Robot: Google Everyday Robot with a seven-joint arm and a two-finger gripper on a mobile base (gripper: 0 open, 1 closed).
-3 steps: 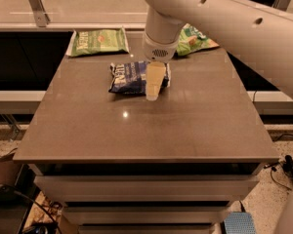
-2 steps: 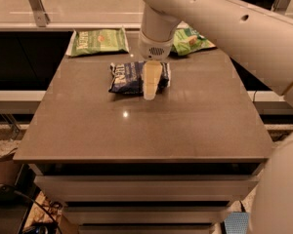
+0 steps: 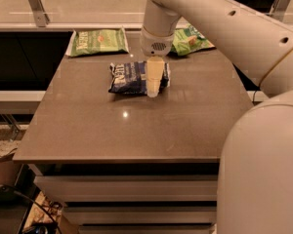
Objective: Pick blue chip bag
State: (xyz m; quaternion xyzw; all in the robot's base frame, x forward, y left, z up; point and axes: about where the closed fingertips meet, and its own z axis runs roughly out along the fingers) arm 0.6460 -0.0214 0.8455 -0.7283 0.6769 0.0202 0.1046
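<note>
The blue chip bag (image 3: 129, 77) lies crinkled on the brown table (image 3: 136, 130), toward the far middle. It is dark navy with white lettering. My gripper (image 3: 153, 87) hangs from the white arm and points down over the right part of the bag, in front of it from this view. The gripper hides the bag's right side. I cannot tell whether it touches the bag.
A flat green bag with white lettering (image 3: 97, 41) lies at the far left of the table. A bright green puffed bag (image 3: 190, 39) lies at the far right, partly behind the arm. A metal rail and glass run behind the table. My white arm fills the right side.
The gripper has stayed in about the same place, over the right part of the bag. The bags have not moved.
</note>
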